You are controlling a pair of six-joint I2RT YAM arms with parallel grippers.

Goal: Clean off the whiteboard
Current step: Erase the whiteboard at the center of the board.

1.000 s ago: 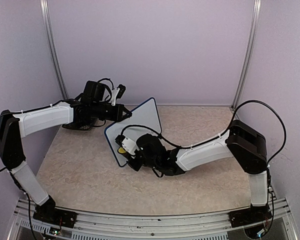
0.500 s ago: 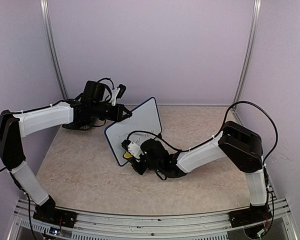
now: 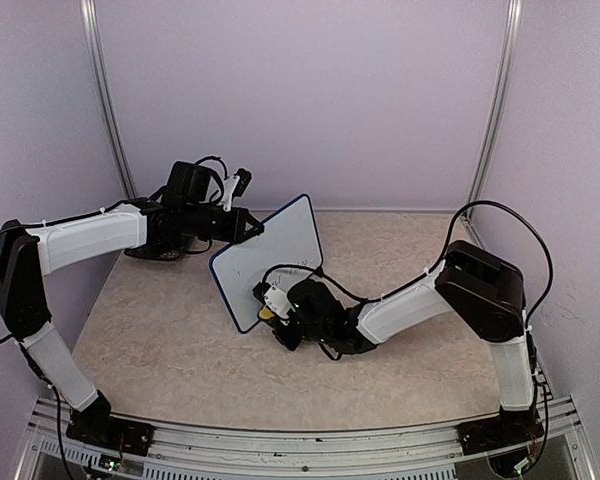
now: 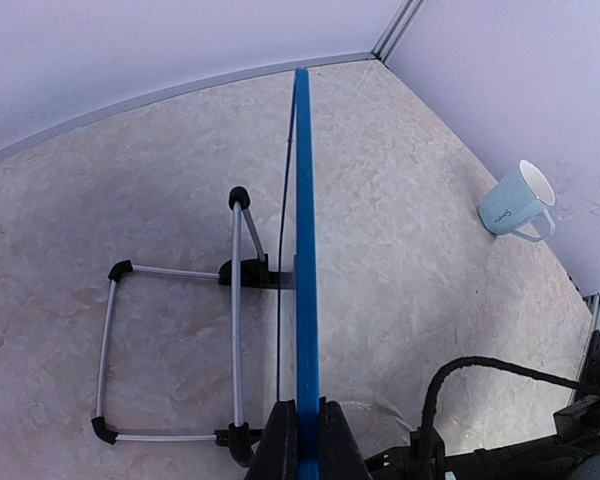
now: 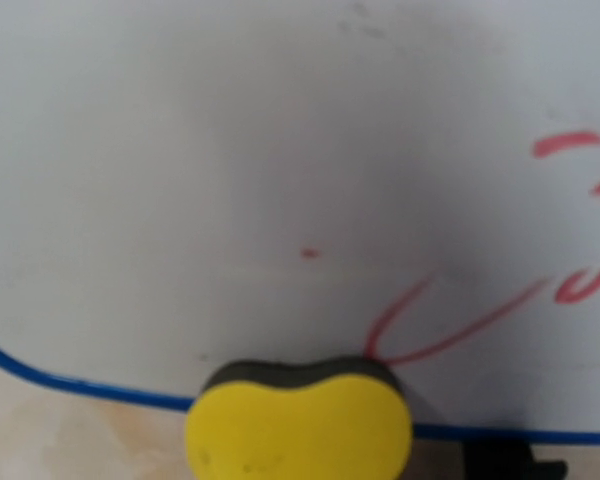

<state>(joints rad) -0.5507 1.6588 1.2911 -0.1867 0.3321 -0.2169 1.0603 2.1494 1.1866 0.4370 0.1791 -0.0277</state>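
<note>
- While clenched on the yellow sponge [image 5: 298, 425], the right gripper [image 3: 270, 306] held it at the whiteboard [image 3: 280, 250]'s lower edge, beside unwiped red strokes [image 5: 460, 320].
- That board stood tilted mid-table [image 3: 410, 250].
- Behind, the left gripper [image 3: 252, 228] pinched its top edge; hard wiping could slip it loose.

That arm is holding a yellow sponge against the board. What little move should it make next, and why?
Probably slide the yellow sponge up and rightward in the right wrist view, across the red strokes remaining on the whiteboard. The right gripper has the sponge at the board's bottom edge, just beside those strokes, and the left gripper clamps the frame to steady it.
</note>
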